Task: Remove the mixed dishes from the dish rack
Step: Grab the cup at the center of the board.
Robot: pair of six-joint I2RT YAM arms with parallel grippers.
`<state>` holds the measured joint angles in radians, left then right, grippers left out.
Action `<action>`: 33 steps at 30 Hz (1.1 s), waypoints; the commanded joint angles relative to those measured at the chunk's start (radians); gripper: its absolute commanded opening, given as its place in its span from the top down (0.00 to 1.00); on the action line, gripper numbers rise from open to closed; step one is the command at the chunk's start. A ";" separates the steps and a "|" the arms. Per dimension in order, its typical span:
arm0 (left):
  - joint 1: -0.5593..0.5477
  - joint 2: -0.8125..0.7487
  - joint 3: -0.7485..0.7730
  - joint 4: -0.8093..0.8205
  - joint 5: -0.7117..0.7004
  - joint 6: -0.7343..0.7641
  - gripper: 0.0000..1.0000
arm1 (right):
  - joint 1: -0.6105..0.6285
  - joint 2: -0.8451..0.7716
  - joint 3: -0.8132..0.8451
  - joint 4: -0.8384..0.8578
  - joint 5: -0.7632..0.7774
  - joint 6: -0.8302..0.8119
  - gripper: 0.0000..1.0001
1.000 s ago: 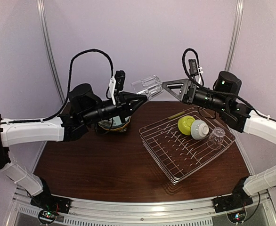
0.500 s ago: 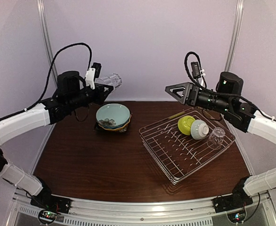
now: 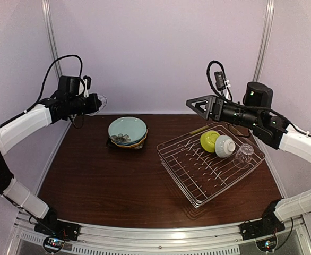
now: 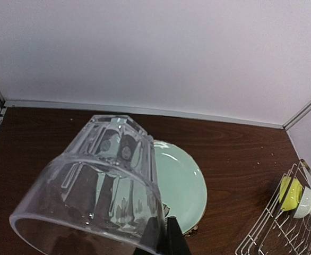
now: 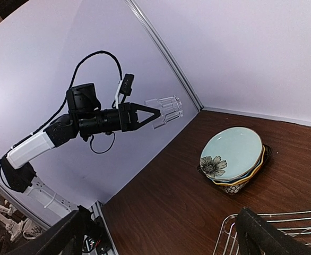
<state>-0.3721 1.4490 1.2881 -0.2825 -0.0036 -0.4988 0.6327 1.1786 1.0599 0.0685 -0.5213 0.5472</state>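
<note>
As your left fingers (image 4: 166, 241) gripped a clear glass (image 4: 92, 186) far left, your right fingers (image 5: 267, 236) hung wide open.

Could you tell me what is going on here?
The robot is unloading a dish rack. The left gripper is shut on a clear glass, held in the air at the far left. The right gripper hangs open above the rack's far edge. A yellow-green bowl, a white bowl and a second glass sit in the rack; the plates are stacked on the table beside it.
</note>
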 commanded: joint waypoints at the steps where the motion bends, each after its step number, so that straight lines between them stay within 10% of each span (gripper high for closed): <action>1: 0.048 0.066 0.088 -0.128 -0.020 -0.073 1.00 | -0.005 -0.023 -0.008 -0.016 0.018 -0.018 0.00; 16: 0.054 0.107 0.049 -0.421 0.088 -0.147 1.00 | -0.011 -0.055 -0.031 -0.061 0.048 -0.050 0.00; 33: -0.190 0.170 0.140 -0.647 0.065 0.250 1.00 | -0.030 -0.070 -0.051 -0.109 0.046 -0.068 0.00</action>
<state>-0.5308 1.5780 1.3376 -0.8845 0.0669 -0.3878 0.6144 1.1320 1.0206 -0.0208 -0.4892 0.4950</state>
